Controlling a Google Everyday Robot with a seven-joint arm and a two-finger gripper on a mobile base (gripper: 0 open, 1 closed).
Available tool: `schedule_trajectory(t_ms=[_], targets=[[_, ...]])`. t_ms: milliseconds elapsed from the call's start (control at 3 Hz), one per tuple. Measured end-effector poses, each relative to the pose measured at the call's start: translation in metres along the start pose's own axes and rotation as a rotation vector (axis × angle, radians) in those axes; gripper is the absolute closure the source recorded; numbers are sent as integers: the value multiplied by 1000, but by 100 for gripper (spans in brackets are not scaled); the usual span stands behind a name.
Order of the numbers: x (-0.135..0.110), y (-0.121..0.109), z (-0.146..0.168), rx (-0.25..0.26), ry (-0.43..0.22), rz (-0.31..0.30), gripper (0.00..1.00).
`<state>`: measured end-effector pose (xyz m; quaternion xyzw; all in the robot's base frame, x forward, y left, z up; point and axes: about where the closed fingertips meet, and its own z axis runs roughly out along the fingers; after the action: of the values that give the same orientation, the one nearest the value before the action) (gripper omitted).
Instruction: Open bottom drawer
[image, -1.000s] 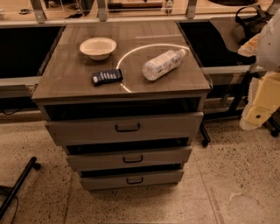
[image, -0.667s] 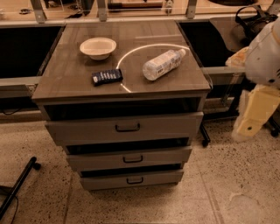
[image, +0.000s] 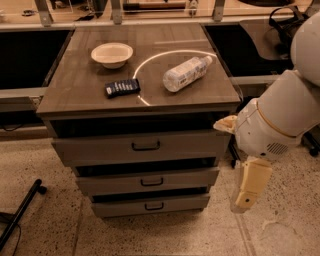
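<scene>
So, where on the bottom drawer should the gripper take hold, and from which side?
Take the small black bar handle at the centre of the bottom drawer front. The bar lies level and stands off the wood, so come straight at it from the front and close over it from above and below. The gripper hangs right of the cabinet, apart from it.

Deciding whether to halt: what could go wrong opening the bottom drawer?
The cream gripper hangs right of the cabinet, away from the narrow grey-brown bottom drawer. Its small black handle sits close under the middle drawer, so it might catch the wrong one. A tug could roll the clear plastic bottle on top.
</scene>
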<state>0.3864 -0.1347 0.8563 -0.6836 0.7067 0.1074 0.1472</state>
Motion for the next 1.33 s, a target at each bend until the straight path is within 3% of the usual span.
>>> schedule_trajectory(t_ms=[667, 1000, 1333], targets=[[0, 1, 15, -7, -16, -12, 0], [1, -1, 62, -9, 11, -47, 0], [4, -5, 137, -10, 21, -93, 0]])
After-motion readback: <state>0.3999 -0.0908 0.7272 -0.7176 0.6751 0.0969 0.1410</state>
